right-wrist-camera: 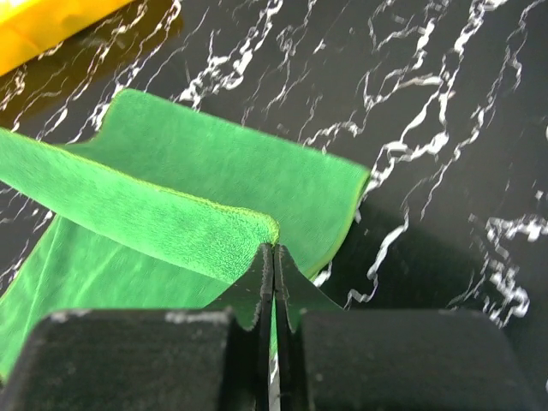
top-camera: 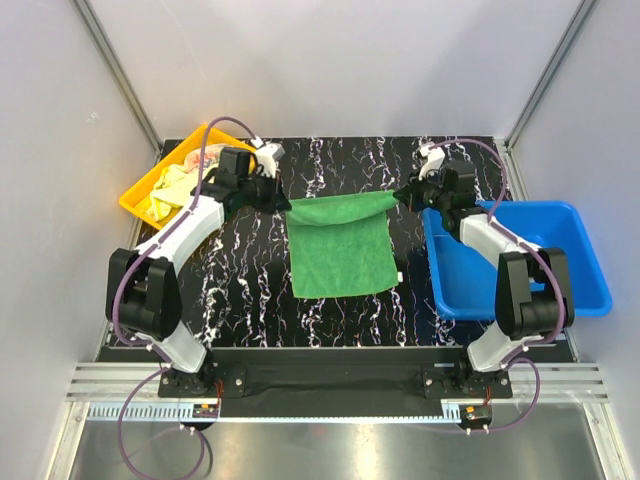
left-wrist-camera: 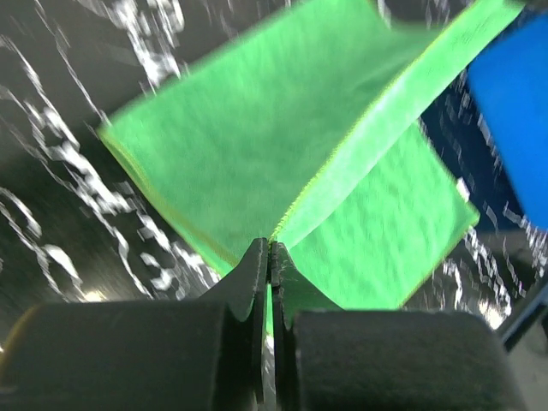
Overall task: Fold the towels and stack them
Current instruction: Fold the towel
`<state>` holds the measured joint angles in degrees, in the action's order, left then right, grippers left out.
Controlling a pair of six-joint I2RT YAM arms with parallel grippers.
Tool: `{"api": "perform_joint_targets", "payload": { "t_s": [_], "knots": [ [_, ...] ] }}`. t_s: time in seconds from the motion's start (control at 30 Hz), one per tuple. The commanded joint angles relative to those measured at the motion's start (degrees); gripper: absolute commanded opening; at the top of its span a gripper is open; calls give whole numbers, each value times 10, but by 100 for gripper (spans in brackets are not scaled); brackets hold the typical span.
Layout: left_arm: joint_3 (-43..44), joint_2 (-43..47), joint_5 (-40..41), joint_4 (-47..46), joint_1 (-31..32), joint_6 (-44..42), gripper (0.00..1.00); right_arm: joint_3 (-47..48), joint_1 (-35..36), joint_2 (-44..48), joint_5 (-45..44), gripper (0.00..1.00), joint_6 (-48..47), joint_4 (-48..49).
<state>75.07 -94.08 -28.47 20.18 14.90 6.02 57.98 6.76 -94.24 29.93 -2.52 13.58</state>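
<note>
**Green towel pinched at both far corners**

The green towel [top-camera: 340, 255] lies mid-table [top-camera: 240, 300], its far edge raised and stretched between the arms. The left gripper [top-camera: 280, 197] is clamped on one far corner and the right gripper [top-camera: 403, 196] on the other. A yellow towel [top-camera: 172, 188] sits bunched in the yellow tray [top-camera: 135, 197] at the far-left corner.

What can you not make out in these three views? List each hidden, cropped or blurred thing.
Top view: cloths in the yellow tray, partly behind the left arm; prints too small to read.
Left wrist view: green towel blurred, its far edge cut by the frame top.
Right wrist view: yellow tray cropped at the corner; contents unseen.
</note>
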Motion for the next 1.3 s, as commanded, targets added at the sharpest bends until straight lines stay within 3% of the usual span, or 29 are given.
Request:
{"api": "perform_joint_targets", "payload": {
  "t_s": [0.0, 0.37, 0.87, 1.27],
  "knots": [
    [-37, 50, 43, -10, 14, -9, 0, -18, 15, 66, -16, 0, 2, -8],
    [-88, 108, 60, 36, 37, -11, 0, -90, 40, 161, -72, 0, 13, -82],
    [-179, 153, 83, 80, 79, 3, 0, -136, 73, 195, -97, 0, 45, -132],
    [-196, 164, 70, 71, 101, 33, 0, -148, 85, 230, -134, 0, 54, -184]
  ]
}}
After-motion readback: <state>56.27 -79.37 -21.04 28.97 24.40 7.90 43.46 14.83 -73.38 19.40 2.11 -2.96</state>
